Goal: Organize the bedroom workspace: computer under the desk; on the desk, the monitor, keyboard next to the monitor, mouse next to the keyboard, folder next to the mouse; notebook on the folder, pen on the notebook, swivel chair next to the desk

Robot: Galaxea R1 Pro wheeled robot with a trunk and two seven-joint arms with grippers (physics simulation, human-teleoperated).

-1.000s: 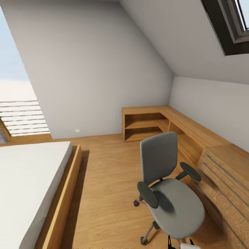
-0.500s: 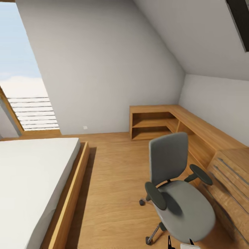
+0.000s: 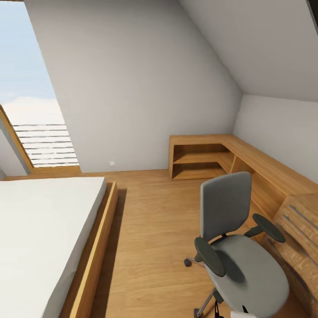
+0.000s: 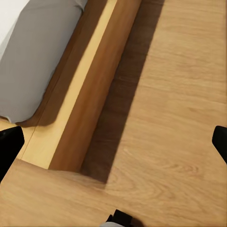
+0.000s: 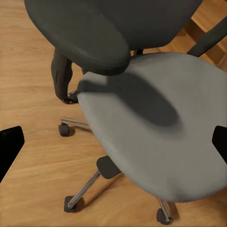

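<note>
Right gripper: jaws spread wide, black fingertips at opposite frame edges, holding nothing, hanging over the grey seat of the swivel chair. Left gripper: equally wide open, empty, above the wooden floor beside the bed frame. Head view: chair stands on the floor near the wooden drawer chest and low corner shelf; seat bare.

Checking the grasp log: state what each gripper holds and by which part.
Nothing is held. The left gripper, jaws wide apart, has the bed's edge and wooden floor beyond it; the right gripper, jaws equally wide, hangs above the swivel chair seat.
</note>
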